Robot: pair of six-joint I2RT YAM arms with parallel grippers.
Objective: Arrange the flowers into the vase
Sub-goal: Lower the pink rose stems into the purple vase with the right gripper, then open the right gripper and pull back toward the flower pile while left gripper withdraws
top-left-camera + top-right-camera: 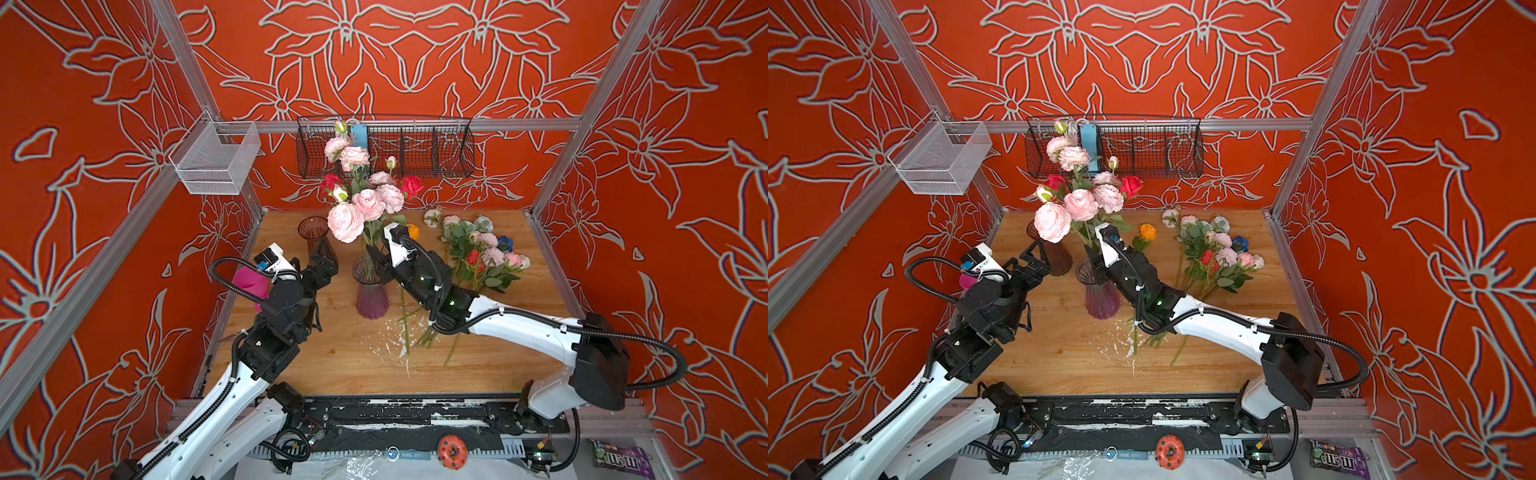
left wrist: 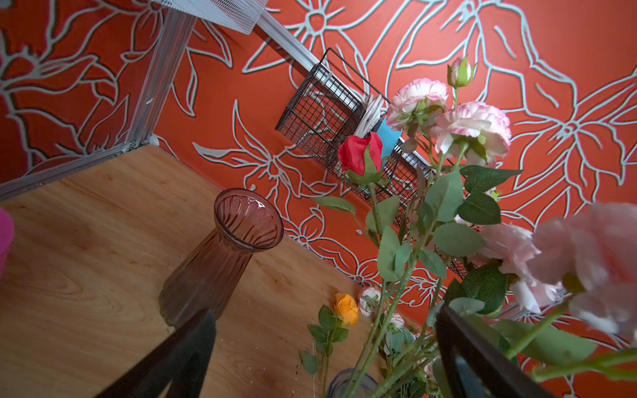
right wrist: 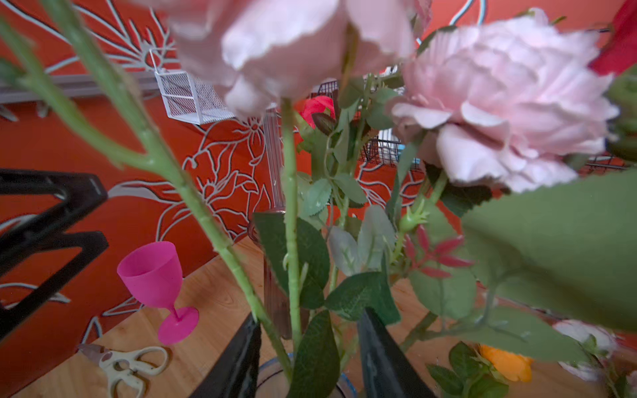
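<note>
OP: Right claw?

ENG: Your right claw (image 3: 310, 320) is at the rim of the vase (image 1: 372, 301), mid-table. Jaws partly apart, straddling the stems (image 3: 289, 241). In the wrist view they don't look clamped on any stem.

OP: Flowers?

ENG: Split. One bunch of flowers (image 1: 365, 195) stands upright in the vase: pale pink blooms, two red roses, some buds. The loose pile (image 1: 484, 255) lies flat on the table (image 1: 332, 370), to the right of the vase, blooms toward the back wall. An orange rose (image 1: 1148, 231) lies between vase and pile.

OP: Left claw?

ENG: Your left claw (image 1: 1029, 259) is spread wide and holds nothing. It's just beside the spare vase (image 1: 1054, 264), which stands empty, behind and left of the main one. Goblet (image 3: 155, 275) and scissors (image 3: 127, 365) are on the table near the left wall.
</note>
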